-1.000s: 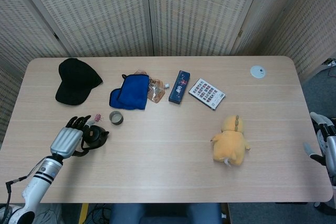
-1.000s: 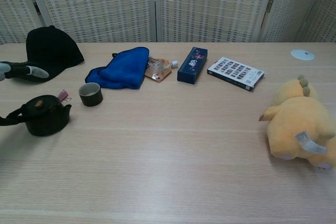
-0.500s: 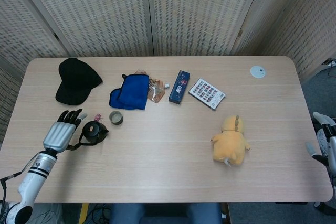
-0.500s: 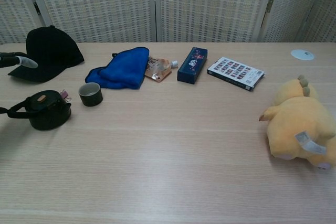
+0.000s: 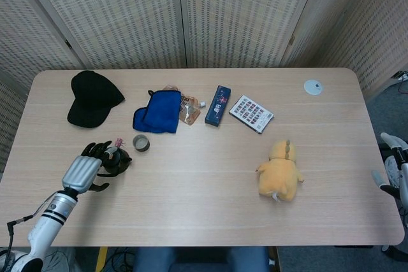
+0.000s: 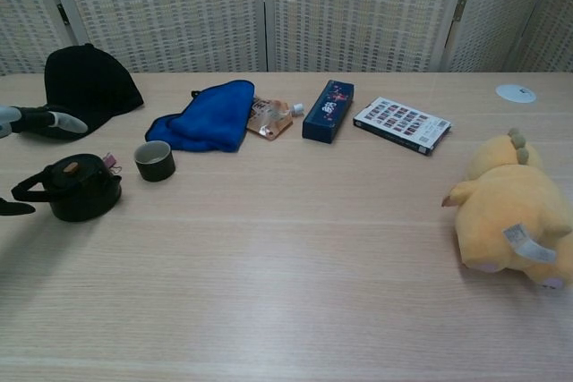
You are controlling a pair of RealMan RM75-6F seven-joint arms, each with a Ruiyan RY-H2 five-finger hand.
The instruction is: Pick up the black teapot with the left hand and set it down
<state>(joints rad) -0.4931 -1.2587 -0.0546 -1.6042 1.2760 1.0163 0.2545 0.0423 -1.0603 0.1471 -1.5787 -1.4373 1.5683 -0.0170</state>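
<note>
The black teapot [image 6: 79, 189] stands upright on the near-left part of the table [image 5: 210, 176], its loop handle pointing toward the table's left edge and its spout toward the middle, so its long axis runs roughly side to side across the robot's front. The left hand [image 5: 86, 169] sits right at the pot's handle side: from the head view its dark fingers [image 5: 97, 149] reach over and around the pot from the near-left, and in the chest view only fingertips show at the frame edge, one above and behind the handle, another low beside it. The fingers look apart and curved around the pot without clearly clamping it, and whether any of them actually touch the handle I cannot tell. The right hand [image 5: 394, 169] hangs off the far right edge of the table, well apart from the pot, and too little of it shows to judge its fingers; the left is plainly the nearer one. Judging from this, the coming move is a short closing on the handle, with a small cup [image 6: 155, 160] just beside the pot's far right to avoid. The table is pale wood grain, and woven folding screens [image 5: 191, 11] close in the room behind.
</note>
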